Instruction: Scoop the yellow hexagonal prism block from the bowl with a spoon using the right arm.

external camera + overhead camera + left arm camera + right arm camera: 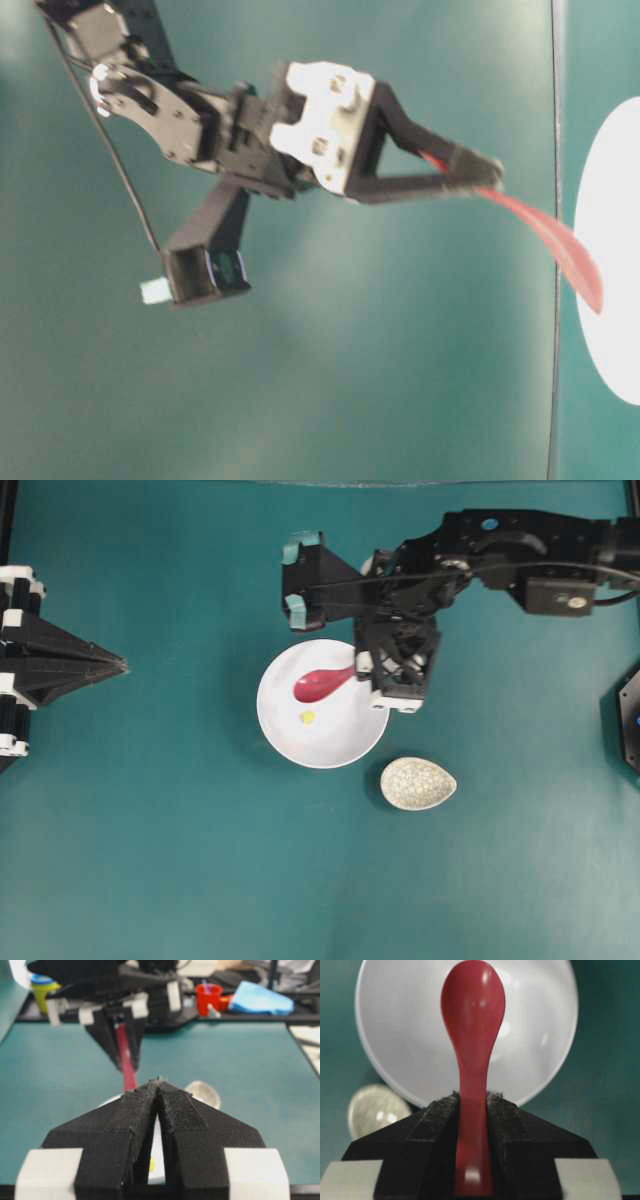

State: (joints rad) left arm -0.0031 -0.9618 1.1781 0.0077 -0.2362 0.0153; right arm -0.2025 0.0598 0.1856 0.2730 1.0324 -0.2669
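The white bowl [340, 735] sits mid-table with the tiny yellow hexagonal prism block [308, 717] lying inside it, left of centre. My right gripper [355, 670] is shut on the handle of the pink-red spoon [320, 686], whose scoop hangs over the bowl just above the block. The right wrist view shows the spoon [472, 1010] clamped between the pads [440, 1110], over the bowl [540, 1035]; the block is hidden there. My left gripper [122, 664] rests shut and empty at the far left. Through its fingers [130, 1110] a sliver of the block [151, 1163] shows.
A speckled oval spoon rest [418, 783] lies just right of and below the bowl. Beyond the table's far edge stand a red cup [208, 996], a blue cloth [260, 999] and a yellow-green cup [42, 987]. A black fixture [630, 720] sits at the right edge.
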